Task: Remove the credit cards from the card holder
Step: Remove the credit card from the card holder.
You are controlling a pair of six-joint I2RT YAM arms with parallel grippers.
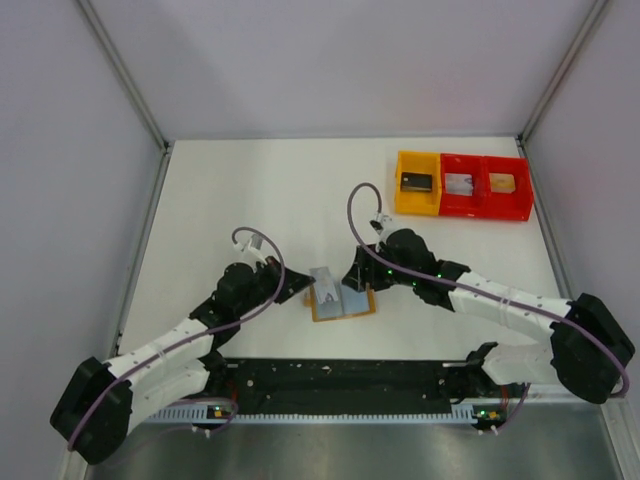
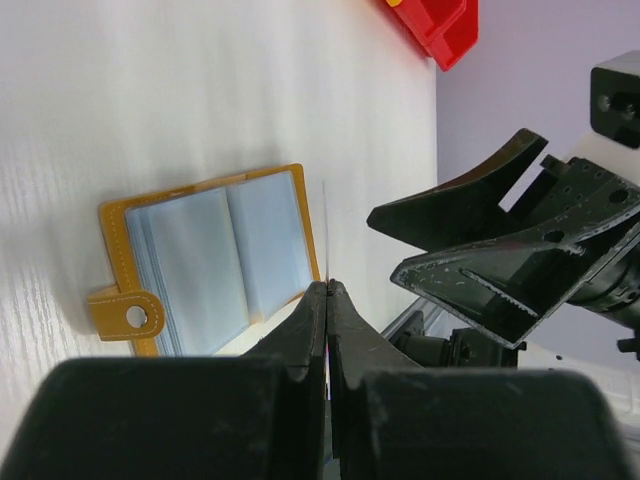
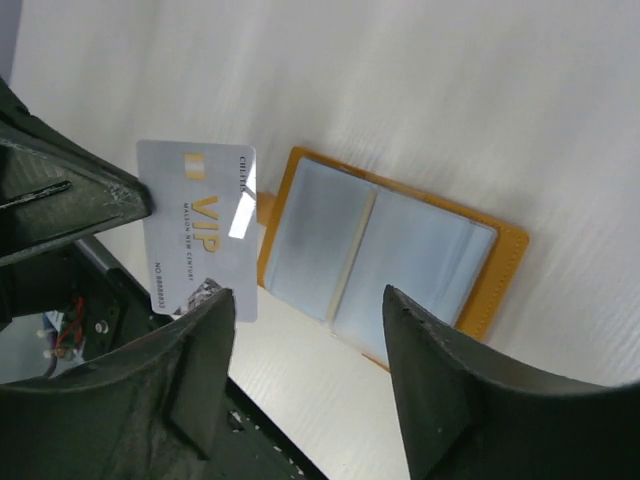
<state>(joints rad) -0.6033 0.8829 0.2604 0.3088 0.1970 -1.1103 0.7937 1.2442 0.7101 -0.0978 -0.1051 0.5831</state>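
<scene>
- The only readable writing stands on the pale credit card (image 3: pixel 197 232), at the left of the right wrist view. All of it runs sideways in the frame.
- Large golden letters "VIP" fill the middle of the card.
- Beside them runs a fine line of small capitals. It seems to end in "CENTURY"; the rest is too small to be sure.
- Toward the lower left of the card, a number line begins with "NO" and a row of 8s; the last digits are unclear.
- At the upper right corner of the card, a small dark word begins with "CH"; glare hides the rest.
- A small golden chip mark sits above "VIP".
</scene>
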